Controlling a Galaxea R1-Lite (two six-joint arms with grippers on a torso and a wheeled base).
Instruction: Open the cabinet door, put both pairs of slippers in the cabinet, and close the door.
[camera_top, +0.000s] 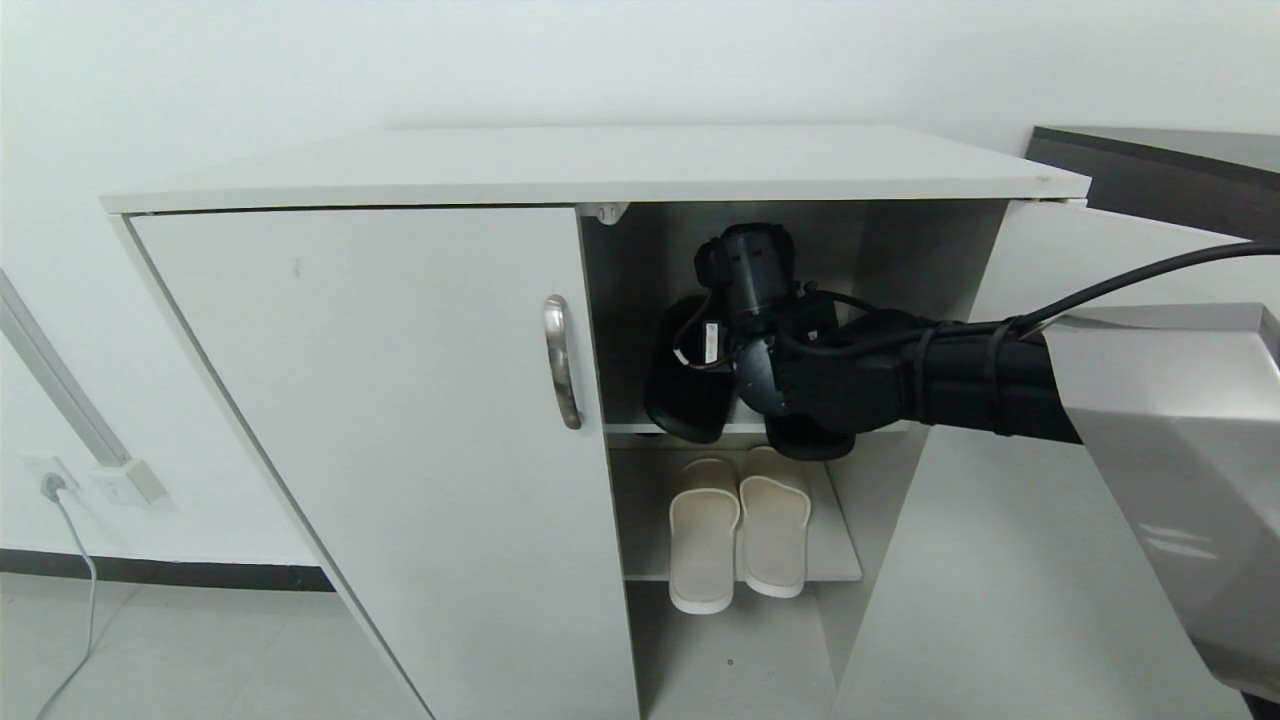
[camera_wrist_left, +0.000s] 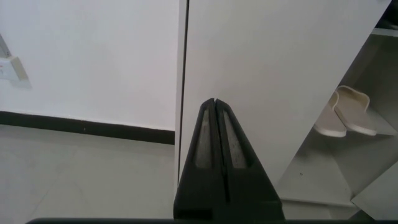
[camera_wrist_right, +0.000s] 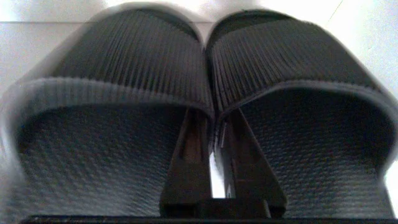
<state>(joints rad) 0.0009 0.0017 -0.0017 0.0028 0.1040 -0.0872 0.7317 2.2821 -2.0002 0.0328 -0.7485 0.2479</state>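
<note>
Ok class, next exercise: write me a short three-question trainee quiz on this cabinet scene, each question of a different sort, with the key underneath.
1. True or false: the white slippers sit on top of the cabinet.
2. Which cabinet door stands open? A) the left one B) the right one C) both
3. Fill in: the right arm's jaws are closed on the ___ slippers.

Key
1. False: they lie on a shelf inside.
2. B, the right door.
3. black; the black slippers are held at the shelf above the white pair.
</note>
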